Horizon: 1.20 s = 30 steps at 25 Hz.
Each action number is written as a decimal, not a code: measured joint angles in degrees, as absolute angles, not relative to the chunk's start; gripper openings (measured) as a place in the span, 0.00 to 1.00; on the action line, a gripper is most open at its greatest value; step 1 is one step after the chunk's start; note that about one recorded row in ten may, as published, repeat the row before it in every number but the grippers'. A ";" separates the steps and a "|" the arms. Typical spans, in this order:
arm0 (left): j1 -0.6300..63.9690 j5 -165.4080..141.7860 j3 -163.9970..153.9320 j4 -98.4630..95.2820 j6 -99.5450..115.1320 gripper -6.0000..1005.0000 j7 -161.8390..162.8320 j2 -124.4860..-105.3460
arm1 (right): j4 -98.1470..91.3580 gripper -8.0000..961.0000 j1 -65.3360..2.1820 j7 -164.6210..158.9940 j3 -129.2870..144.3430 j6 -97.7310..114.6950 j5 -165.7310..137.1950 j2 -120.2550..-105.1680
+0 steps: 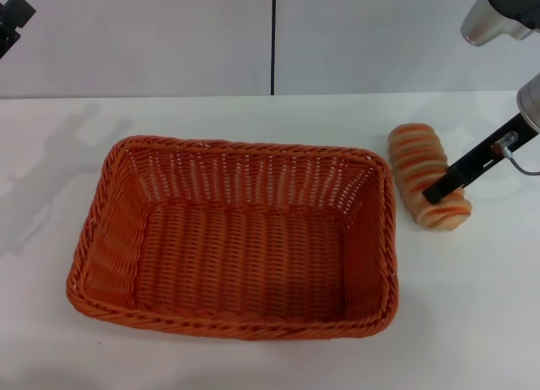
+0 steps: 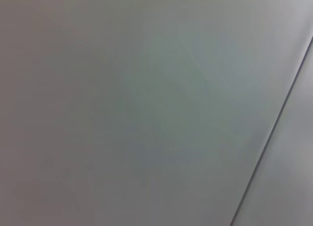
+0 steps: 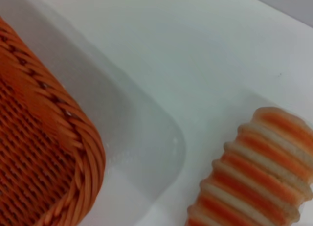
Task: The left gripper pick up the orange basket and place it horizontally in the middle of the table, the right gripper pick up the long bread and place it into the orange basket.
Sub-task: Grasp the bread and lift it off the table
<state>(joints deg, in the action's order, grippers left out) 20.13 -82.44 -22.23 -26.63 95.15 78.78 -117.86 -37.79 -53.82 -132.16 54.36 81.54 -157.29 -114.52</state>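
Observation:
The orange basket (image 1: 118, 238) lies lengthwise across the middle of the white table (image 1: 472, 314), empty inside. The long bread (image 1: 418, 164) rests on the table just right of the basket's far right corner, a tan loaf with orange-brown ridges. My right gripper (image 1: 447, 187) reaches in from the right, and one thin black finger lies across the loaf's near half; a second finger does not show. The right wrist view shows the basket's braided corner (image 3: 49, 152) and the bread (image 3: 257, 179) with bare table between them. My left gripper (image 1: 12, 20) is raised at the far left, away from the basket.
A grey wall with a dark vertical seam (image 1: 273, 35) stands behind the table. The left wrist view shows only that wall (image 2: 122, 108). White tabletop lies in front of and to the right of the basket.

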 joint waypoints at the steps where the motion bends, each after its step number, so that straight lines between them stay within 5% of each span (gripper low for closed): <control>1: 20.11 -82.44 -22.23 -26.62 95.18 0.81 78.81 -117.86 | -37.79 0.52 -53.79 -132.15 54.34 81.54 -157.28 -114.52; 30: 20.21 -82.44 -22.23 -26.63 95.80 0.81 79.58 -117.84 | -40.16 0.28 -51.93 -131.55 53.55 81.78 -157.18 -114.61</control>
